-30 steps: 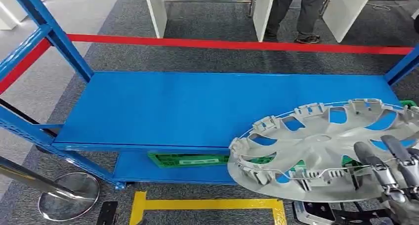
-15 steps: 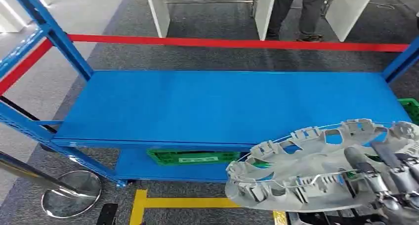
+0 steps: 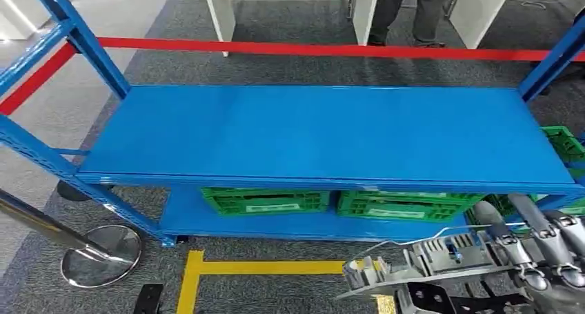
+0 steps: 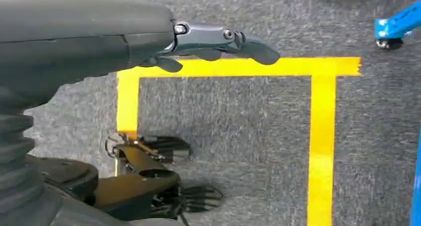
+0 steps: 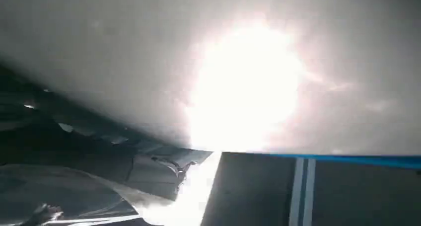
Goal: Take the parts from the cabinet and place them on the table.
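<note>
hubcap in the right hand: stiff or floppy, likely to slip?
The silver hubcap looks like thin moulded plastic with cut-outs: probably light and fairly stiff. The right hand holds only one edge, so it may sag or twist. The glossy surface could slip.

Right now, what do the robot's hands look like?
The left hand has dark grey, shiny metal fingers with small round screws, joined to a smooth grey cover and a ribbed grey cuff. The right hand has silvery-grey jointed fingers with darker tips.

Grey carpet floor (image 3: pixel 290 69), yellow tape (image 3: pixel 262 267), red barrier (image 3: pixel 310 49), white furniture (image 3: pixel 224 14).
</note>
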Available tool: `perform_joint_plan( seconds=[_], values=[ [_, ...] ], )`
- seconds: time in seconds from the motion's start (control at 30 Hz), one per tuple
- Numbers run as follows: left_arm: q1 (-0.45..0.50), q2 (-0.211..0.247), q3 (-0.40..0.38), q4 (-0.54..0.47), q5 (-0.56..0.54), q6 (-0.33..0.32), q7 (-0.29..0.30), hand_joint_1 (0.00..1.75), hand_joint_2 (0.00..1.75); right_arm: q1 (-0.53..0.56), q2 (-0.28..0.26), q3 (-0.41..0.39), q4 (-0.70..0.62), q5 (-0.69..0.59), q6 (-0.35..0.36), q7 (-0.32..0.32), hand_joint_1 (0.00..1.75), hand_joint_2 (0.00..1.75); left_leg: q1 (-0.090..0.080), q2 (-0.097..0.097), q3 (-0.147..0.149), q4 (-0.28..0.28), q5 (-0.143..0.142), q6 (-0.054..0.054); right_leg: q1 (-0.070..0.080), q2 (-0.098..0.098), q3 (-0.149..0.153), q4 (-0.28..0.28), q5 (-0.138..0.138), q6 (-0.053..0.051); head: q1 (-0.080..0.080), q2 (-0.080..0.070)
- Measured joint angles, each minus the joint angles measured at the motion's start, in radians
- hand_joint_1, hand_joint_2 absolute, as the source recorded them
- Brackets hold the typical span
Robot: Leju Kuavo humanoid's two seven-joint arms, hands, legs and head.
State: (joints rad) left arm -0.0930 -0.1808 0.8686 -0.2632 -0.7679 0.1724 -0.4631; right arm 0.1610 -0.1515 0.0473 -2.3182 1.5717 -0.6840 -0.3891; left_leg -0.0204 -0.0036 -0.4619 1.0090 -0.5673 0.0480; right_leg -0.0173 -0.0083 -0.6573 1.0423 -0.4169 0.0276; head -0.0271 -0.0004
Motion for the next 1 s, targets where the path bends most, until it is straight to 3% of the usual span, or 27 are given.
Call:
perform_joint_plan(
  seconds=[0.07,0.1,0.13,0.2,0.23,0.27,0.3,0.37,0.4,0.43,0.47,0.57,0.6,0.63,0.7,0.73,0.77,0.8,0.83,0.87,0.9,0.93,0.97,1.0],
  values=[
    [0.005,0.0,0.0,0.002,0.002,0.0,0.0,0.0,1.75,0.001,-0.003,0.005,0.0,0.0,0.0,0.0,1.75,1.75,0.005,0.001,-0.01,-0.02,0.03,0.002,0.002,0.001,-0.003,-0.011,0.017,0.013,0.0,0.0],
    [0.005,0.002,0.001,0.003,0.002,0.0,0.001,0.0,1.75,0.002,-0.004,0.006,0.001,0.0,-0.001,0.0,1.75,1.75,0.009,0.007,-0.017,-0.027,0.047,0.001,-0.001,0.005,-0.011,-0.003,-0.014,0.015,0.002,0.0],
    [0.005,0.003,0.001,0.003,0.003,0.0,0.001,0.0,1.75,0.0,-0.006,0.006,0.001,-0.001,-0.002,0.0,1.75,1.75,0.009,0.008,-0.035,-0.029,0.058,0.011,-0.001,0.006,-0.031,0.036,-0.078,0.018,0.004,0.0],
    [0.006,0.003,0.002,0.004,0.004,0.0,0.001,0.0,1.75,0.001,-0.01,0.008,0.004,0.0,-0.002,0.0,1.75,1.75,0.008,0.009,-0.062,-0.027,0.08,0.012,-0.003,0.006,-0.052,0.169,-0.192,0.025,0.005,0.0],
    [0.006,0.003,0.002,0.005,0.005,-0.001,0.001,0.0,1.75,0.001,-0.011,0.009,0.006,0.0,-0.002,0.0,1.75,1.75,0.008,0.01,-0.08,-0.024,0.093,0.012,-0.003,0.006,-0.061,0.236,-0.213,0.03,0.006,0.0],
    [0.007,0.003,0.002,0.006,0.005,-0.001,0.001,0.0,1.75,0.001,-0.013,0.01,0.008,0.0,-0.003,0.0,1.75,1.75,0.008,0.012,-0.098,-0.021,0.105,0.01,-0.003,0.006,-0.056,0.273,-0.196,0.032,0.006,0.0],
    [0.008,0.003,0.002,0.007,0.005,-0.001,0.001,0.0,1.75,0.001,-0.013,0.011,0.009,0.0,-0.003,0.0,1.75,1.75,0.009,0.013,-0.115,-0.018,0.115,0.008,-0.004,0.006,-0.034,0.266,-0.16,0.035,0.006,0.0],
    [0.009,0.003,0.003,0.008,0.005,-0.001,0.001,0.0,1.75,0.001,-0.014,0.012,0.01,0.0,-0.003,0.0,1.75,1.75,0.013,0.013,-0.146,-0.006,0.131,-0.001,-0.009,0.005,0.064,0.158,-0.091,0.039,0.005,0.0],
    [0.008,0.003,0.003,0.008,0.005,-0.001,0.001,0.0,1.75,0.0,-0.014,0.013,0.01,0.0,-0.003,0.0,1.75,1.75,0.013,0.013,-0.153,0.004,0.136,-0.008,-0.012,0.005,0.128,0.07,-0.097,0.042,0.006,0.0],
    [0.008,0.005,0.003,0.008,0.005,-0.001,0.001,0.0,1.75,-0.003,-0.015,0.014,0.01,0.0,-0.003,0.005,1.75,1.75,0.008,0.012,-0.168,0.015,0.14,-0.013,-0.006,0.006,0.193,-0.017,-0.14,0.043,0.008,0.0],
    [0.009,0.004,0.003,0.008,0.005,-0.001,0.001,0.0,1.75,-0.004,-0.019,0.014,0.011,-0.002,-0.003,0.011,1.75,1.75,0.007,0.011,-0.174,0.021,0.148,-0.019,-0.006,0.011,0.199,-0.041,-0.158,0.027,0.004,0.0],
    [0.012,0.005,0.003,0.008,0.005,0.0,0.001,0.0,1.75,-0.002,-0.021,0.015,0.018,0.0,-0.003,0.008,1.75,1.75,0.009,0.009,-0.188,0.021,0.174,-0.033,-0.004,0.009,0.164,-0.039,-0.144,-0.002,0.007,0.0],
    [0.012,0.005,0.004,0.009,0.005,0.001,0.002,0.0,1.75,-0.006,-0.021,0.016,0.021,0.0,-0.003,0.009,1.75,1.75,0.012,0.006,-0.197,0.031,0.152,-0.039,-0.008,0.004,0.151,-0.039,-0.134,-0.011,0.005,0.0],
    [0.012,0.003,0.004,0.009,0.005,0.002,0.003,0.0,1.75,-0.005,-0.021,0.018,0.024,0.0,-0.003,0.016,1.75,1.75,0.013,0.006,-0.208,0.066,0.089,-0.047,-0.009,0.004,0.141,-0.039,-0.122,-0.02,0.001,0.0],
    [0.007,0.002,0.004,0.009,0.005,0.004,0.008,0.0,1.75,-0.006,-0.022,0.03,0.029,0.001,-0.003,0.06,1.75,1.75,0.018,0.006,-0.233,0.206,-0.036,-0.057,-0.006,0.001,0.122,-0.037,-0.098,-0.024,-0.001,0.0],
    [0.005,0.002,0.004,0.009,0.005,0.004,0.008,0.0,1.75,-0.006,-0.024,0.04,0.032,0.001,-0.003,0.091,1.75,1.75,0.019,0.006,-0.24,0.272,-0.065,-0.058,-0.005,0.0,0.107,-0.036,-0.086,-0.024,-0.001,0.0],
    [0.002,0.002,0.004,0.009,0.005,0.005,0.01,0.0,1.75,-0.006,-0.031,0.051,0.034,0.0,-0.003,0.119,1.75,1.75,0.019,0.006,-0.237,0.313,-0.062,-0.058,-0.004,0.0,0.091,-0.034,-0.075,-0.024,-0.002,0.0],
    [0.001,0.002,0.004,0.009,0.005,0.005,0.011,0.0,1.75,-0.007,-0.036,0.063,0.036,0.001,-0.003,0.141,1.75,1.75,0.019,0.006,-0.217,0.314,-0.033,-0.056,-0.003,-0.001,0.075,-0.032,-0.064,-0.023,-0.001,0.0],
    [0.0,0.002,0.004,0.009,0.005,0.005,0.011,0.0,1.75,-0.009,-0.04,0.071,0.037,0.001,-0.004,0.148,1.75,1.75,0.019,0.006,-0.179,0.275,0.005,-0.052,-0.001,0.0,0.06,-0.029,-0.054,-0.023,-0.002,0.0],
    [-0.001,0.002,0.004,0.009,0.005,0.005,0.011,0.0,1.75,-0.01,-0.043,0.078,0.038,0.001,-0.003,0.151,1.75,1.75,0.018,0.006,-0.123,0.199,0.038,-0.045,0.001,0.0,0.047,-0.027,-0.045,-0.022,-0.002,0.0],
    [-0.003,0.002,0.004,0.009,0.005,0.005,0.011,0.0,1.75,-0.01,-0.045,0.083,0.038,0.001,-0.004,0.154,1.75,1.75,0.015,0.004,-0.056,0.104,0.05,-0.034,0.002,0.002,0.039,-0.027,-0.035,-0.021,-0.002,0.0],
    [-0.006,0.003,0.004,0.009,0.005,0.005,0.011,0.0,1.75,-0.01,-0.049,0.088,0.038,0.001,-0.004,0.165,1.75,1.75,0.011,0.001,-0.002,0.017,0.021,-0.021,0.002,0.001,0.034,-0.027,-0.027,-0.016,0.0,0.0],
    [-0.008,0.003,0.004,0.009,0.005,0.006,0.011,0.0,1.75,-0.012,-0.055,0.095,0.038,0.001,-0.004,0.183,1.75,1.75,0.01,0.002,0.025,-0.039,0.008,-0.018,0.004,0.001,0.03,-0.026,-0.018,-0.01,0.001,0.0],
    [-0.011,0.003,0.005,0.009,0.004,0.006,0.011,0.0,1.75,-0.015,-0.063,0.105,0.038,0.001,-0.004,0.202,1.75,1.75,0.006,0.001,0.018,-0.036,0.01,-0.019,0.0,-0.001,0.027,-0.03,-0.007,-0.001,0.0,0.0]
  ],
)
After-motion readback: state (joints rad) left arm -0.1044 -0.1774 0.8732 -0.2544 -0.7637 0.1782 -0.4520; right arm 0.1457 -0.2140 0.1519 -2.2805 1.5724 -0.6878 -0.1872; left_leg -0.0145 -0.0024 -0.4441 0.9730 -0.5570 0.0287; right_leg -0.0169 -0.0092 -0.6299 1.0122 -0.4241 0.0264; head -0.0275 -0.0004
